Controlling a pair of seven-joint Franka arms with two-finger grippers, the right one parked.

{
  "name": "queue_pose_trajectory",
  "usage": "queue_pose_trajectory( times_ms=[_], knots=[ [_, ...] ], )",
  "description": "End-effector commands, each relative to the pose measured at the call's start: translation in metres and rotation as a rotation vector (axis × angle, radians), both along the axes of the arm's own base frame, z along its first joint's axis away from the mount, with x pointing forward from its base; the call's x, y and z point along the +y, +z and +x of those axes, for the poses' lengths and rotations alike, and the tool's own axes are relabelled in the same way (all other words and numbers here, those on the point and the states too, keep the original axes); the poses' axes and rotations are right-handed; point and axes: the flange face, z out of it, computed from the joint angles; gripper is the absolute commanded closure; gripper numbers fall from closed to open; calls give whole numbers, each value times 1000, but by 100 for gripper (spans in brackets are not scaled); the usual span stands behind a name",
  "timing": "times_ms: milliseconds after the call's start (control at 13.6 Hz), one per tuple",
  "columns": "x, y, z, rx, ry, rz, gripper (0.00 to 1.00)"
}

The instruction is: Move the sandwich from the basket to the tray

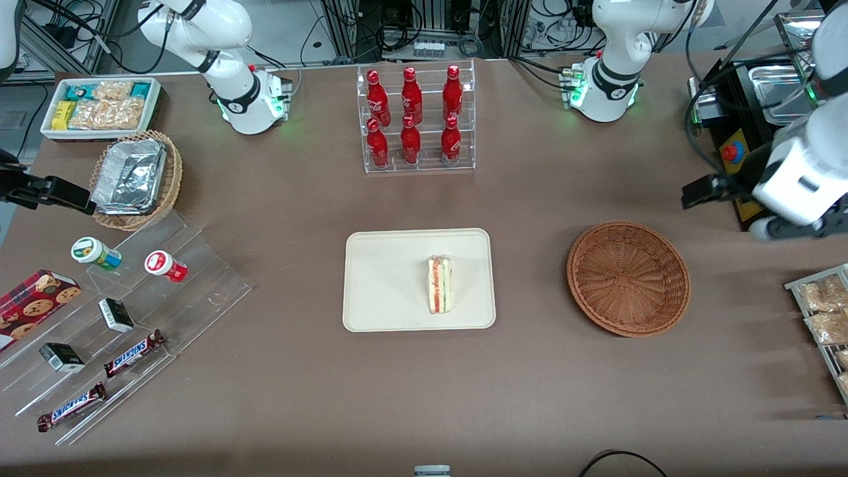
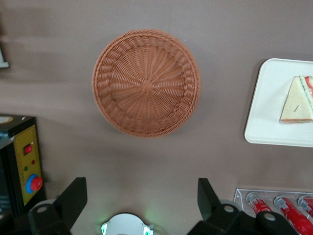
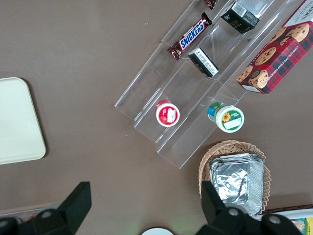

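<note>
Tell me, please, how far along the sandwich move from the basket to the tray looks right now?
It looks finished. The sandwich lies on the tray, cut side up, and the basket holds nothing. Nothing is in hand: the claw is open, raised above the table beside the basket, nearer the robot bases, gripping nothing. Nothing visible is left except perhaps parking the arm.

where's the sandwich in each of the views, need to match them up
Front view: the sandwich lies on the tray, nearer the working arm's end of it.
Left wrist view: the sandwich lies on the tray, with the empty basket beside it and the open tool raised, holding nothing.
Right wrist view: not in it; only a bare tray corner shows.
Shared landmark: the tray.
</note>
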Motion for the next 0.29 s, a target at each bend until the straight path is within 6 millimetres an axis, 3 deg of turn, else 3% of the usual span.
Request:
queue_pose_trajectory(
  times_ms=[0, 221],
  knots=[
    [3, 16, -42, -2, -10, 11, 0],
    [10, 23, -56, 13, -1, 20, 0]
  ],
)
